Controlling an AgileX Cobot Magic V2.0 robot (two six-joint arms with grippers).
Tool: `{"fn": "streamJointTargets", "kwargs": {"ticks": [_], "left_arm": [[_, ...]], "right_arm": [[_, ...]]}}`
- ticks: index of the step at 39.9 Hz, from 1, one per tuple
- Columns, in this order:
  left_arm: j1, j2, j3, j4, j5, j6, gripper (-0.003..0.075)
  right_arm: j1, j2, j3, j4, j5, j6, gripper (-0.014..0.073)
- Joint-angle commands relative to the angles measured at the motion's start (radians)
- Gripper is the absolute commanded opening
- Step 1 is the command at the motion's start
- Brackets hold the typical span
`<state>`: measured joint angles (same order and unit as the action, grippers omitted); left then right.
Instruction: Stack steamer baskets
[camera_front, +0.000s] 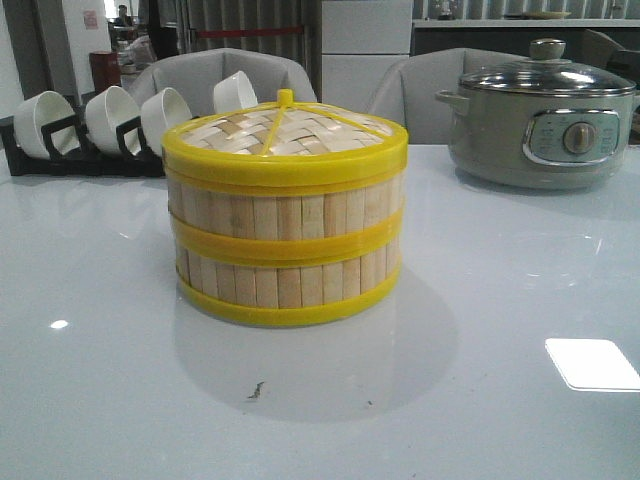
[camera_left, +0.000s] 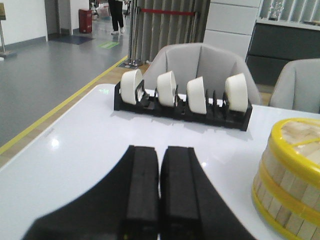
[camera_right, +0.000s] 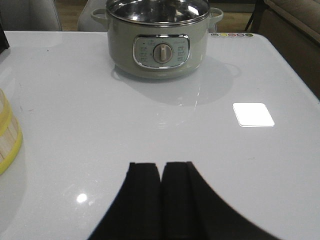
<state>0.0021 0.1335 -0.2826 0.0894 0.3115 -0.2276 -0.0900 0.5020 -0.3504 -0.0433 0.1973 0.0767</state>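
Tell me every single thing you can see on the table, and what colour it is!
steamer baskets: two, pale bamboo with yellow rims, stacked mid-table
lid: one, woven bamboo with yellow rim, on top of the stack
bowls: four, white, on edge in the rack
rack: one, black, far left of the table
electric pot: one, grey-green with glass lid, far right
table: one, glossy white
left pincer: black, shut, empty
right pincer: black, shut, empty

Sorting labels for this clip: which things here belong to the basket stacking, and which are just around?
Job: upper basket, lower basket, already stacked; left hand and right hand, both shut and empty.

Bystanders: woven lid on top, pot, bowl rack, bowls, chairs.
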Motion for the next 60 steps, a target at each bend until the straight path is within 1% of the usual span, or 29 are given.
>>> {"fn": "streamJointTargets", "kwargs": {"ticks": [1,9,14,16,25,52,56,60], "left_arm": [[0.005,-0.008,0.052,-0.012,-0.153,-0.009,0.0091],[0.005,-0.023,0.213,-0.014,-0.371,-0.009,0.0091],[0.005,-0.071,0.293,-0.016,-0.483,-0.009,0.0091],[0.005,-0.087,0.287,-0.016,-0.429,-0.009,0.0091],[0.005,-0.156,0.290,-0.016,-0.364,-0.009,0.0091],[0.005,-0.150,0.290,-0.015,-0.364,-0.009,0.0091],[0.005,-0.150,0.290,-0.077,-0.362,0.057,0.0091],[0.005,-0.150,0.290,-0.082,-0.364,0.090,0.0091]], "right_arm": [[-0.006,0.002,-0.028,-0.003,-0.080,-0.003,0.0056],[-0.006,0.002,-0.028,-0.003,-0.080,-0.003,0.0056],[-0.006,0.002,-0.028,-0.003,-0.080,-0.003,0.0056],[-0.006,0.002,-0.028,-0.003,-0.080,-0.003,0.0056],[-0.006,0.002,-0.028,-0.003,-0.080,-0.003,0.0056],[-0.006,0.002,-0.028,-0.003,-0.081,-0.003,0.0056],[-0.006,0.002,-0.028,-0.003,-0.081,-0.003,0.0056],[-0.006,0.002,-0.028,-0.003,-0.081,-0.003,0.0056]]}}
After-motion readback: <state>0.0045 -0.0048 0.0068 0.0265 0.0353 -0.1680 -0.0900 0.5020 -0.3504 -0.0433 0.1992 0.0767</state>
